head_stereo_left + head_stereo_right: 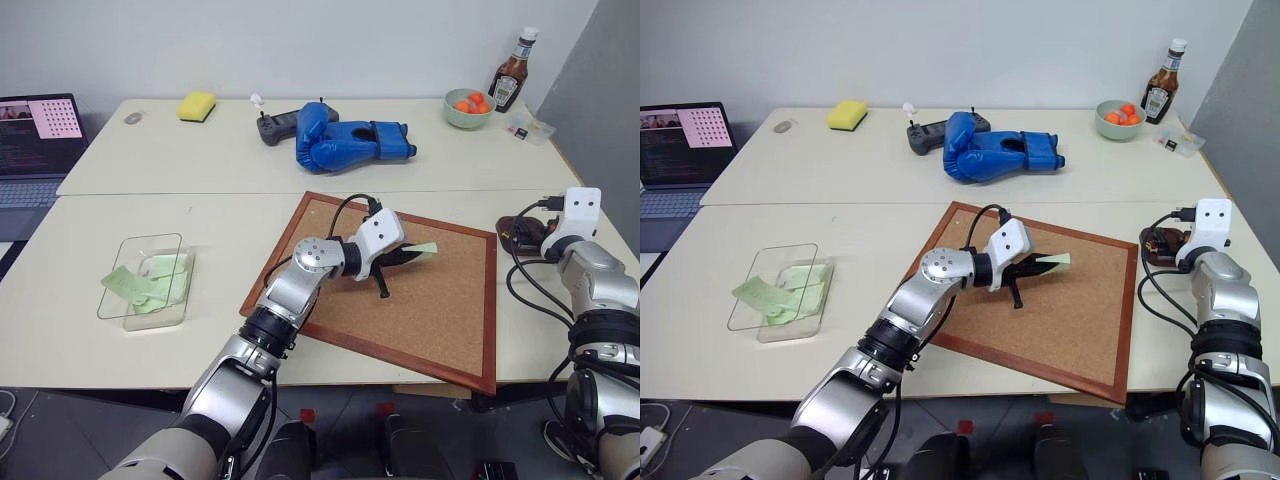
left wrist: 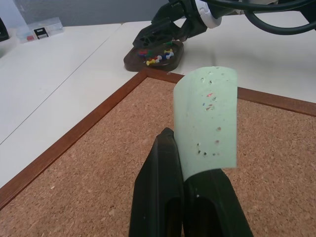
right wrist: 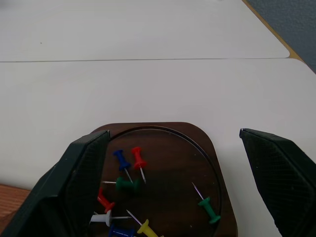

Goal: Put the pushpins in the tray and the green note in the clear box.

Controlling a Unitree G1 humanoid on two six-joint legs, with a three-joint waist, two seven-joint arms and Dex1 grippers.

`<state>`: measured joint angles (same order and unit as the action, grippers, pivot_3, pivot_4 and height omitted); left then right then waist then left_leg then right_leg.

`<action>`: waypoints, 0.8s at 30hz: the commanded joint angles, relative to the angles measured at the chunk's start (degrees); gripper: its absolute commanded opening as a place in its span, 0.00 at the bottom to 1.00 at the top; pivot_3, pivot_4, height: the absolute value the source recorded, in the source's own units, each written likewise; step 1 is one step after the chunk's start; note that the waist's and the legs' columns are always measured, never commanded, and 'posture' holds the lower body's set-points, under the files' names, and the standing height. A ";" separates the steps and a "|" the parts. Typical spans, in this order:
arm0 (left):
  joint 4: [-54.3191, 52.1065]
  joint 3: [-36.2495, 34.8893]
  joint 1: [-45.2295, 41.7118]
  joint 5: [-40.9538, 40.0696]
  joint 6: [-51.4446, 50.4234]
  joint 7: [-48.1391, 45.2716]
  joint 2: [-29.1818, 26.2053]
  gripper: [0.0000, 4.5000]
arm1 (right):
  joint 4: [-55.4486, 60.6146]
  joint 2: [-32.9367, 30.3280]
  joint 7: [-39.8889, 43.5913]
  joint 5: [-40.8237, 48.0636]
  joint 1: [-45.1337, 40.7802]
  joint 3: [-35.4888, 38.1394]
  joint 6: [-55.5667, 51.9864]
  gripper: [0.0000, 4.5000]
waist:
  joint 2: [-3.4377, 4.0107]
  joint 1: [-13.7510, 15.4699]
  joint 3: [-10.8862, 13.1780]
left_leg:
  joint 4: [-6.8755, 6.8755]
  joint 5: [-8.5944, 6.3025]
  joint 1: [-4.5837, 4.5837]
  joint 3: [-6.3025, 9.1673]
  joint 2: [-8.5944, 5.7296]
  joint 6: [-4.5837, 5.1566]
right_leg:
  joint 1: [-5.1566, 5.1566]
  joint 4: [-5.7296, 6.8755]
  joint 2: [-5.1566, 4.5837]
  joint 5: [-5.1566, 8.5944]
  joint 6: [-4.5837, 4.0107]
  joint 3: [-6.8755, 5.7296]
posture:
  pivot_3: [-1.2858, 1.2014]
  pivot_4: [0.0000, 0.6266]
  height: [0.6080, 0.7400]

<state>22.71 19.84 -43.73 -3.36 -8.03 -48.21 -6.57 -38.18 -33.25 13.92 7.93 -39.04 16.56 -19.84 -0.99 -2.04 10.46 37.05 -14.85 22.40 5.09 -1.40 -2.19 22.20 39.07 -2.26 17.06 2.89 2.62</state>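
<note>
My left gripper [image 1: 405,256] is shut on the green note [image 2: 210,118], a pale green slip dotted with pinholes. The slip sticks out past the fingertips, just above the cork board [image 1: 420,310]. At the board's far right corner sits the small dark brown tray [image 3: 197,148], holding several coloured pushpins, a red one [image 3: 138,158] among them. My right gripper [image 3: 173,134] hangs open over the tray, one finger on each side, with nothing between them. The clear box [image 1: 150,238] stands on the table to the left with pale green slips inside, one draped over its wall.
A blue boxing glove [image 1: 345,142], a black controller [image 1: 275,128] and a yellow sponge [image 1: 197,105] lie on the far table. A green bowl of orange fruit [image 1: 468,108] and a sauce bottle [image 1: 511,75] stand at the back right. A laptop [image 1: 35,140] sits far left.
</note>
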 commanded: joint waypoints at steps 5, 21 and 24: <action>-2.40 -1.18 -0.98 -0.20 0.13 0.23 0.11 0.00 | 1.21 -1.13 0.34 1.04 -1.94 1.38 3.17 1.00 | 0.00 0.00 0.00 | 0.00 0.00 0.00 -0.01 0.00 0.00 | 0.01 0.00 0.00 0.00 0.00 0.01 | 0.52 0.24 1.00; -27.55 -25.01 7.01 -8.28 -27.46 14.36 -13.39 0.00 | 63.09 -0.23 30.05 26.05 21.05 -12.10 -12.19 1.00 | 0.08 -1.00 -0.04 | 0.04 0.00 0.13 0.75 0.08 0.00 | 0.03 0.01 0.09 0.00 0.01 -0.23 | 0.52 0.24 1.00; -37.31 -33.24 15.08 -7.13 -34.16 21.51 -15.89 0.00 | 65.50 1.54 30.99 28.96 18.04 -15.09 -14.06 1.00 | 0.06 -0.81 -0.03 | 0.07 0.00 0.08 0.79 0.08 0.00 | -0.02 0.01 0.09 -0.01 0.02 -0.26 | 0.52 0.24 1.00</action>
<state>-7.15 -8.19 -31.60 -11.11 -38.60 -31.26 -21.12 24.14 -32.47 43.99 34.03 -18.66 2.21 -32.99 -0.93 -2.85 10.43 37.16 -14.85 22.47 5.97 -1.32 -2.19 22.16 39.09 -2.17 17.04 2.92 2.31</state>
